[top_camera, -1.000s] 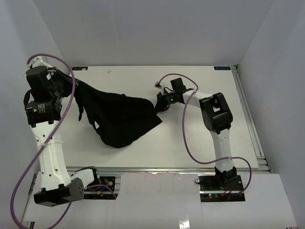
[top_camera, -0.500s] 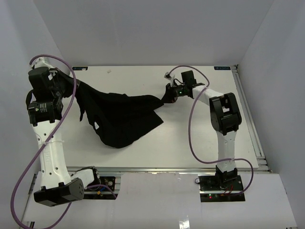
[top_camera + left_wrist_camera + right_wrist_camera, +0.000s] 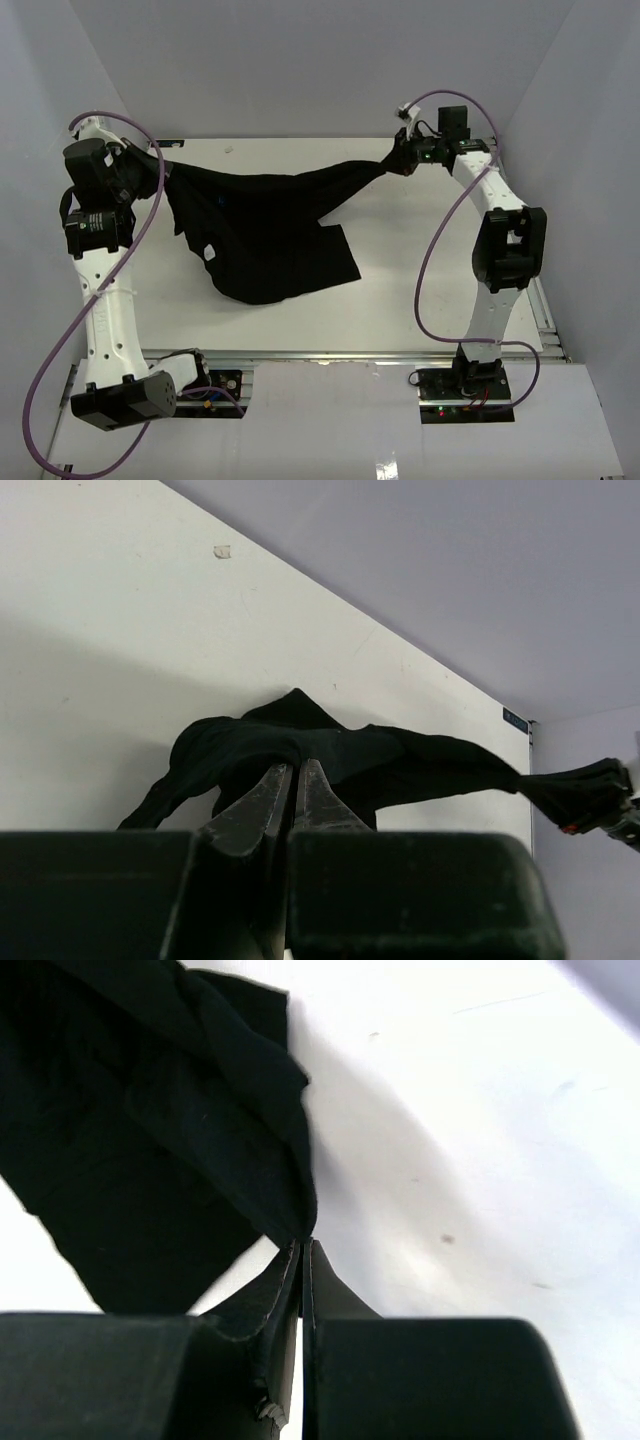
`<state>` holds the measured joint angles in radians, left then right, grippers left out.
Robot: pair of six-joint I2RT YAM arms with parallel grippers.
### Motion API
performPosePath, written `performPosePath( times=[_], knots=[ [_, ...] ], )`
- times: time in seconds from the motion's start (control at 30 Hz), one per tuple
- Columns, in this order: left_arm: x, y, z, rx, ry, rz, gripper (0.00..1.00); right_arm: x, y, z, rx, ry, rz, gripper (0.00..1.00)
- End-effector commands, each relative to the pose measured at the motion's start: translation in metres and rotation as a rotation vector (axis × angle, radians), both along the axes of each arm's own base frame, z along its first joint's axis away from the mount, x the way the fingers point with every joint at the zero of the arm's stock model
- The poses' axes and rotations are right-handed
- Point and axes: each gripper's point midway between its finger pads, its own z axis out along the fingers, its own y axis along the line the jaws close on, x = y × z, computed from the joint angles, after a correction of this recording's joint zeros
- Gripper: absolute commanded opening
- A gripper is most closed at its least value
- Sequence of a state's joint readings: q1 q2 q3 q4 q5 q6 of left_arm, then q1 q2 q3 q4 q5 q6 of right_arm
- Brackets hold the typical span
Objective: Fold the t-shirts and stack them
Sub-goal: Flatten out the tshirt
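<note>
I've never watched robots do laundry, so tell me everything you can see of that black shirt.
It is a plain black t-shirt of soft, matte cloth, with no print showing and a small pale mark on it. It is unfolded and rumpled. One edge is stretched in a taut line between the left arm and the right arm, each with its jaws shut on a bunch of cloth. The rest sags and lies on the white table.

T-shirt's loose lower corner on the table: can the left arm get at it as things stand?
Probably not yet. The left gripper is shut on the t-shirt at its left edge, and the right gripper holds the opposite end, stretching it. Nothing else seems to block the way.
</note>
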<state>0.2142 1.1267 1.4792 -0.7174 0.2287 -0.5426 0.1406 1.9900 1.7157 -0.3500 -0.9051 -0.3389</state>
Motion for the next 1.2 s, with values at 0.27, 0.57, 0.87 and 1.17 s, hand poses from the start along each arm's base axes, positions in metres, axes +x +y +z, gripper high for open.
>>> performPosePath(
  times=[0.27,0.57,0.87,1.17],
  knots=[
    [0.024,0.005,0.050,0.069,-0.171,-0.026,0.08,0.040,-0.103,0.137,-0.182,-0.439,-0.189,0.06],
    [0.038,-0.002,0.082,0.070,-0.264,-0.080,0.07,0.044,-0.174,0.216,-0.271,-0.682,-0.383,0.06],
    [0.058,-0.011,0.103,0.010,-0.363,-0.138,0.08,0.015,-0.204,0.287,-0.243,-0.858,-0.501,0.06],
    [0.051,-0.019,0.160,0.006,-0.524,-0.168,0.08,-0.033,-0.218,0.364,-0.218,-1.063,-0.579,0.06]
  ],
)
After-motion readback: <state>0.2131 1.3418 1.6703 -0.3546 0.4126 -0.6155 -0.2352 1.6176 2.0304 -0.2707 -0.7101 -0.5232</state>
